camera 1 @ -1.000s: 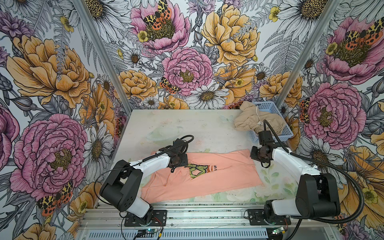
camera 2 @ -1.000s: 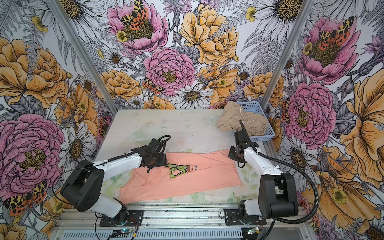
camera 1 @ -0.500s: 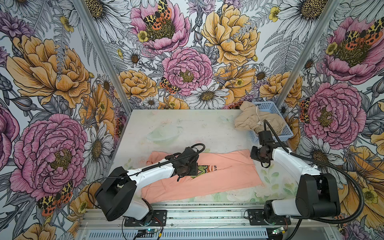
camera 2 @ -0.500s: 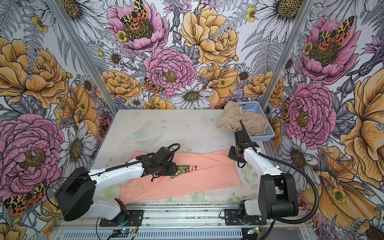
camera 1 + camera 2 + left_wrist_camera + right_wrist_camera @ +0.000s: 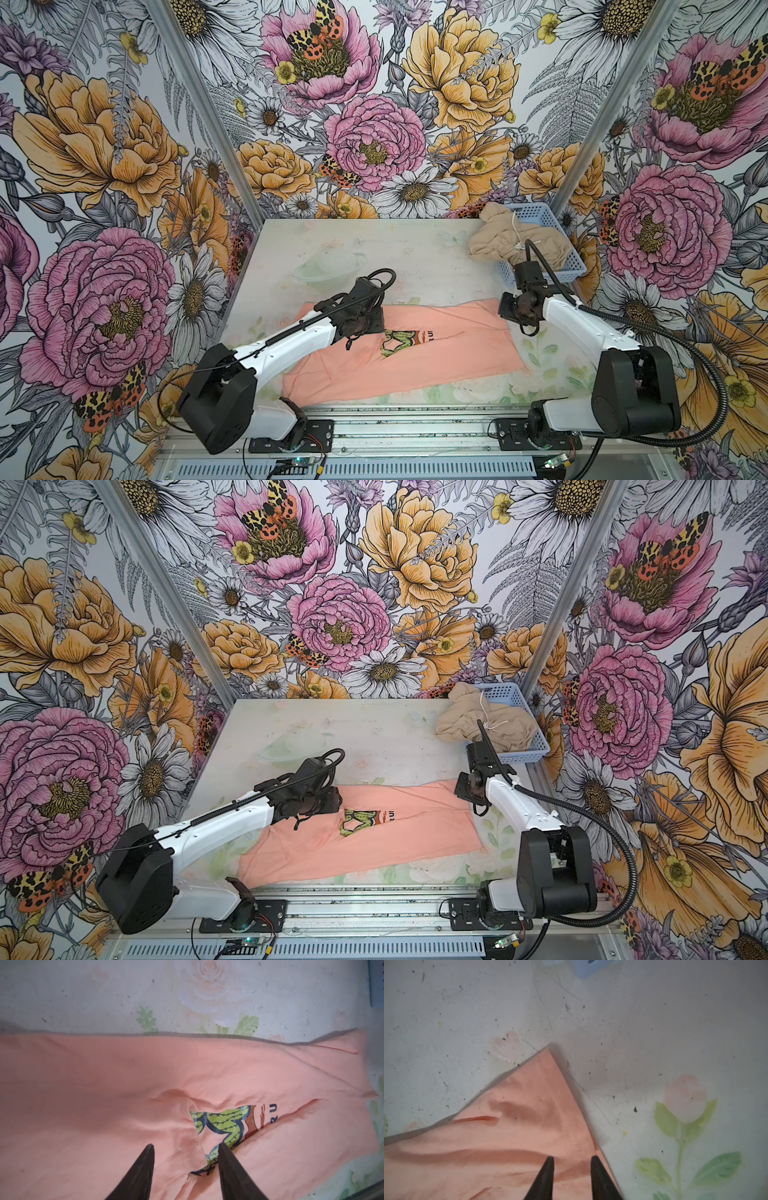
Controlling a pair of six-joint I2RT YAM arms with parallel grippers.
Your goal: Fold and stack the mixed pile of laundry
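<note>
Left end effector point(image 5: 186, 1146): fingers moderately apart, astride the folded edge beside the cactus graphic point(image 5: 220, 1124), likely lining up to pinch that flap.
Right end effector point(image 5: 572, 1158): tips narrowly apart over the hemmed corner; no grip evident, probably there to steady the cloth.
Peach T-shirt point(image 5: 415, 361): spread flat on the near worktop point(image 5: 374, 249) between both arms, partly folded lengthwise.
Beige garment point(image 5: 511, 245): heaped in the blue basket point(image 5: 573, 266) at the far right corner, spilling over its rim, unfolded, awaiting its turn.
</note>
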